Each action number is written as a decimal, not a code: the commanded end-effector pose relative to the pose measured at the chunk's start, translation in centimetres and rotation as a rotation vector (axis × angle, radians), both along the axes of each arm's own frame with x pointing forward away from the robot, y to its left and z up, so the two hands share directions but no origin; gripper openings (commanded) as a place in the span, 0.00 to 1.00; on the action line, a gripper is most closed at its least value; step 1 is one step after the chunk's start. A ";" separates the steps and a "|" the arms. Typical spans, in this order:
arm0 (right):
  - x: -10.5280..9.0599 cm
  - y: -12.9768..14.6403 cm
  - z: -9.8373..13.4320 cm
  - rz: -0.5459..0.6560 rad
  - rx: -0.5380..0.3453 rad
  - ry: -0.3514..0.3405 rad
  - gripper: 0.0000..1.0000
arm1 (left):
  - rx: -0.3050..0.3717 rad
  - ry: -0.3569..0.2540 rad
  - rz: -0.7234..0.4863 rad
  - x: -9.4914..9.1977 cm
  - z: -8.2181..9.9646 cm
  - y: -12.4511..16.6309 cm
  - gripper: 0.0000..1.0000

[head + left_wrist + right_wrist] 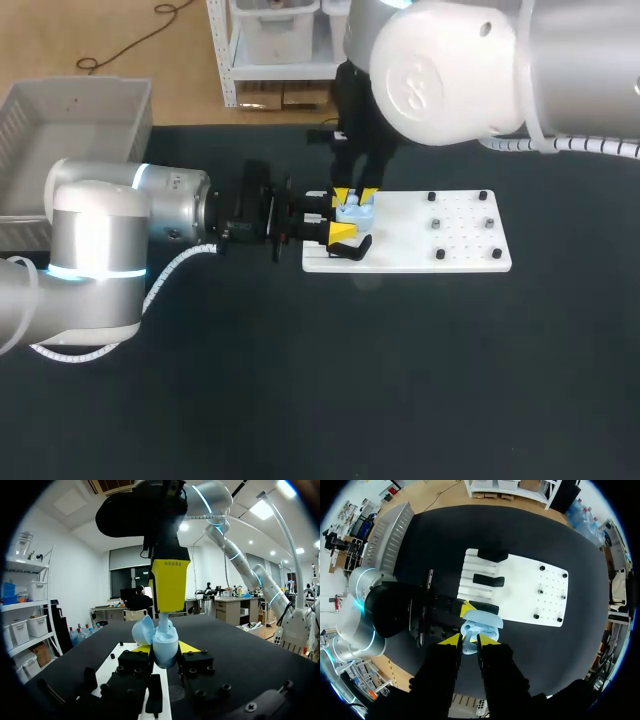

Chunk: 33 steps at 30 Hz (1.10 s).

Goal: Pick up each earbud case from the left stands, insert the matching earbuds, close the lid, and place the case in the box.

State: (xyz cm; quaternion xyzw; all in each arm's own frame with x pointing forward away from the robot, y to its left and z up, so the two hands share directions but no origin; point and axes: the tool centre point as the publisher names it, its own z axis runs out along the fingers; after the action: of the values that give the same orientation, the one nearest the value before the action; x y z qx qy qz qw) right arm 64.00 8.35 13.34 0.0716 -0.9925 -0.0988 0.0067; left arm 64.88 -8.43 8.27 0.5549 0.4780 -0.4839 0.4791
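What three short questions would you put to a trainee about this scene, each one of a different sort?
1. True or false: the lid of the blue case is open.
2. What is the left gripper shut on? A. the blue case. B. a black stand. C. nothing.
3. Fill in the word: in the head view, the grey box is to the ____ of the white board.

Key: 1 true; 2 A; 3 left.
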 end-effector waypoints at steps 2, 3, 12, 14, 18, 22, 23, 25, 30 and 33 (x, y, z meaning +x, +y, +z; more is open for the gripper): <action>0.0 0.1 -0.3 0.002 0.004 0.000 0.00 | 0.000 -0.001 0.002 -0.1 0.0 0.0 0.00; 0.0 0.1 -0.3 0.002 0.005 0.001 0.00 | 0.000 -0.001 0.002 -0.1 0.0 0.0 0.00; 0.2 0.1 -0.5 0.003 0.009 0.007 0.00 | 0.000 -0.001 0.002 -0.1 0.0 0.0 0.00; 0.2 0.1 -0.6 0.003 0.010 0.010 0.00 | 0.000 -0.001 0.002 -0.1 0.0 0.0 0.00; 0.3 0.2 -0.7 0.005 0.013 0.015 0.00 | 0.000 -0.001 0.002 -0.1 0.0 0.0 0.00; 0.5 0.3 -0.7 0.008 0.014 0.018 0.00 | 0.000 -0.001 0.002 -0.1 0.0 0.0 0.00; 0.5 0.4 -0.8 0.009 0.014 0.019 0.00 | 0.000 -0.001 0.002 -0.1 0.0 0.0 0.00; 0.6 0.4 -0.8 0.010 0.015 0.020 0.00 | 0.000 -0.001 0.002 -0.1 0.0 0.0 0.00; 0.8 0.5 -0.9 0.013 0.013 0.025 0.00 | 0.000 -0.001 0.002 -0.1 0.0 0.0 0.00; 0.9 0.5 -1.1 0.012 0.008 0.036 0.00 | 0.000 -0.001 0.002 -0.1 0.0 0.0 0.00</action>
State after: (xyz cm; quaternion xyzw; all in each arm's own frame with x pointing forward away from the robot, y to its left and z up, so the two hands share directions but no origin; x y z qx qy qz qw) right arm 64.52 8.71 12.32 0.0755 -0.9914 -0.1050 0.0206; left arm 64.88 -8.44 8.27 0.5549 0.4779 -0.4839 0.4791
